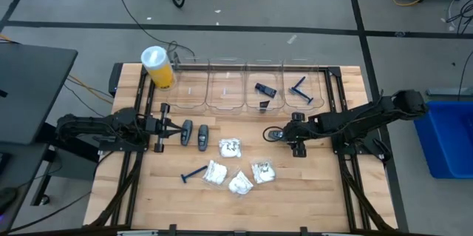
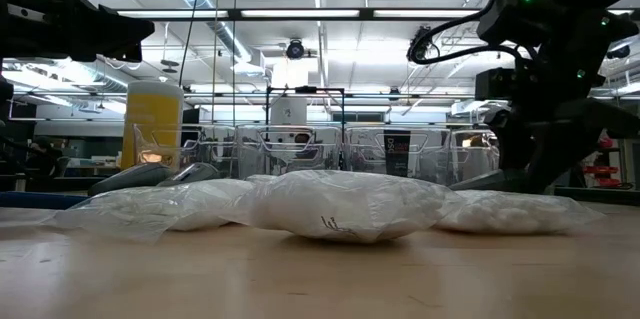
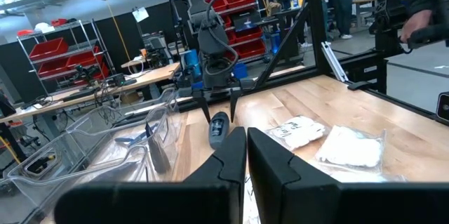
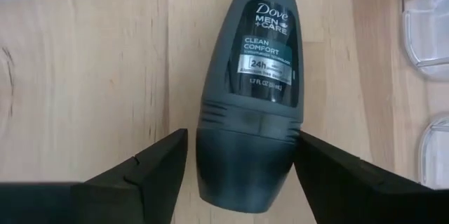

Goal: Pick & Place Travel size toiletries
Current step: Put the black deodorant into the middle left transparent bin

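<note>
Between the right gripper (image 4: 238,164) (part open) fingers, a grey deodorant roll-on (image 4: 250,83).

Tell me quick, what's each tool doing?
Left tool: shut, holding nothing.
Right tool: open around the deodorant, not yet gripping.

You can read the label on the dark grey roll-on deodorant (image 4: 247,90) in the right wrist view: "Dove MEN+CARE", then "CLEAN COMFORT" and "24h". The small line beneath seems to say "1.7 FL OZ"; nothing else is legible.
</note>
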Robot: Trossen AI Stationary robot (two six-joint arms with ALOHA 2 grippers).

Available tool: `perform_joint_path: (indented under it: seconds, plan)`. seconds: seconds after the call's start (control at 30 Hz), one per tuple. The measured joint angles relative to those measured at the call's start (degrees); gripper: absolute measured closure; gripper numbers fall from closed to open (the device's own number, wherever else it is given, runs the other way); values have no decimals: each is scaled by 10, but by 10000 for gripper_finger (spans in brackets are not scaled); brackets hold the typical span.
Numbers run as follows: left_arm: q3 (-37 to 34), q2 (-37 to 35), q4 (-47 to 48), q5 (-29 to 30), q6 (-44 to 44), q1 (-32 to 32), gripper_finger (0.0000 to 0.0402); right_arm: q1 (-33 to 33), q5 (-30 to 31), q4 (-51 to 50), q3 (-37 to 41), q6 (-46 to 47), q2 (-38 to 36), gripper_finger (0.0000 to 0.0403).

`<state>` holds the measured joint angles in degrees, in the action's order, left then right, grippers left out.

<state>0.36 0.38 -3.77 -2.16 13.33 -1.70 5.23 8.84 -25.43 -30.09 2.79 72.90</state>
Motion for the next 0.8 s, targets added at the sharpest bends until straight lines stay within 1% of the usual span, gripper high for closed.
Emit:
perform_joint_path:
  seconds: [0.3, 0.4, 0.6, 0.8]
  plan:
    - [0, 0, 0, 0, 0, 0, 378, 0, 0, 0, 0, 0, 0, 185]
    - [0, 0, 0, 0, 0, 0, 377, 0, 0, 0, 0, -1, 0, 188]
    - [0, 0, 0, 0, 0, 0, 377, 0, 0, 0, 0, -2, 0, 182]
    - [0, 0, 0, 0, 0, 0, 378, 0, -1, 7, 0, -2, -7, 195]
